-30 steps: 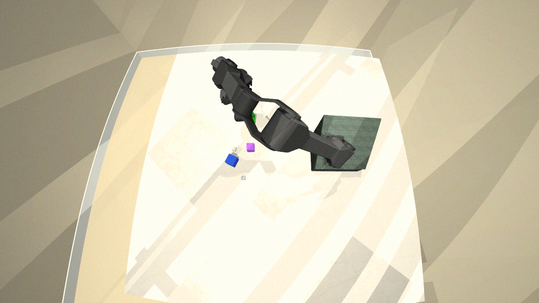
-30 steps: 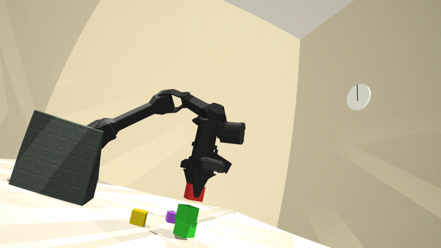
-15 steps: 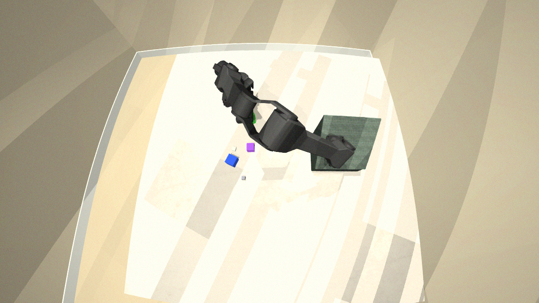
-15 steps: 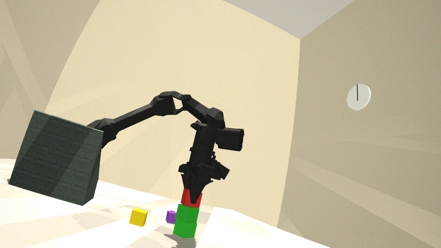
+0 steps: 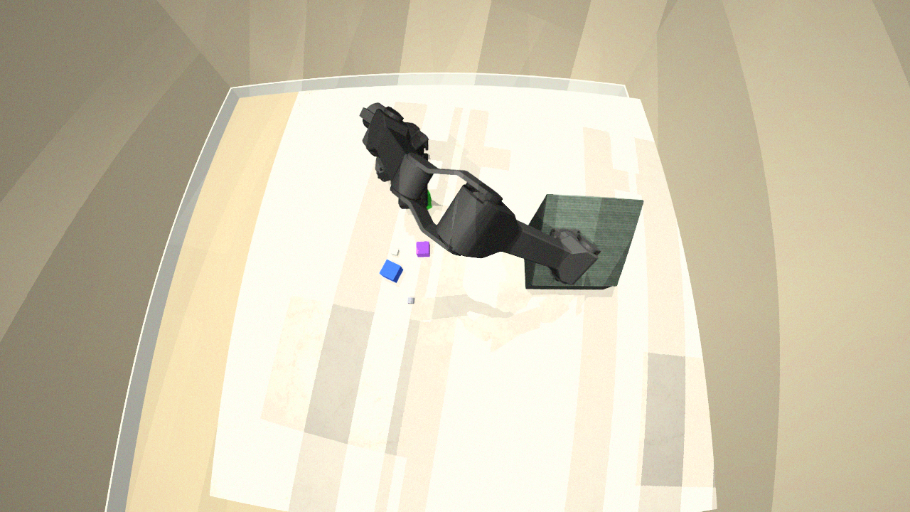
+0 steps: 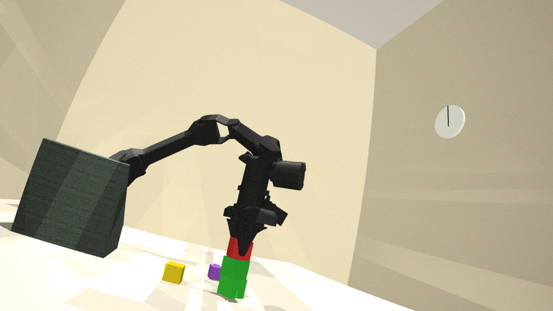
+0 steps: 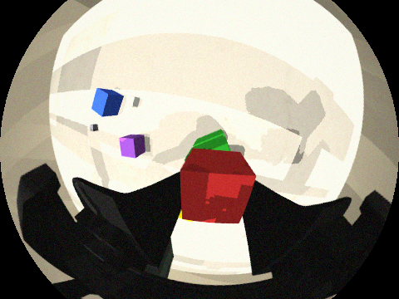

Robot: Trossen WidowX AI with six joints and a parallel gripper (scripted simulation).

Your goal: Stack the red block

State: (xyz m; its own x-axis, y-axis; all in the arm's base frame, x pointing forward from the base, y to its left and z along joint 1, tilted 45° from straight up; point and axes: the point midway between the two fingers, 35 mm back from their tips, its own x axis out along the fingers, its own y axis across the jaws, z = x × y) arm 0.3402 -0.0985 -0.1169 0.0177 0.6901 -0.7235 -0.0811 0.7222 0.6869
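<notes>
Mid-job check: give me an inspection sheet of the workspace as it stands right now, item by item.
Surface: pale table with a raised light rim, patchy shadows.
Job's things: red block sits on or just above the green tower; contact not certain. The tower's two blocks stand upright, slightly offset.
Clutter: yellow block, purple block, blue block, two tiny pale cubes nearby, all apart from the tower.
Grippers: gripper points down, jaws shut on the red block, not released.
Cables: nothing seen.
Surroundings: dark green base box carries the arm; beige walls; round white disc on the right wall.
</notes>
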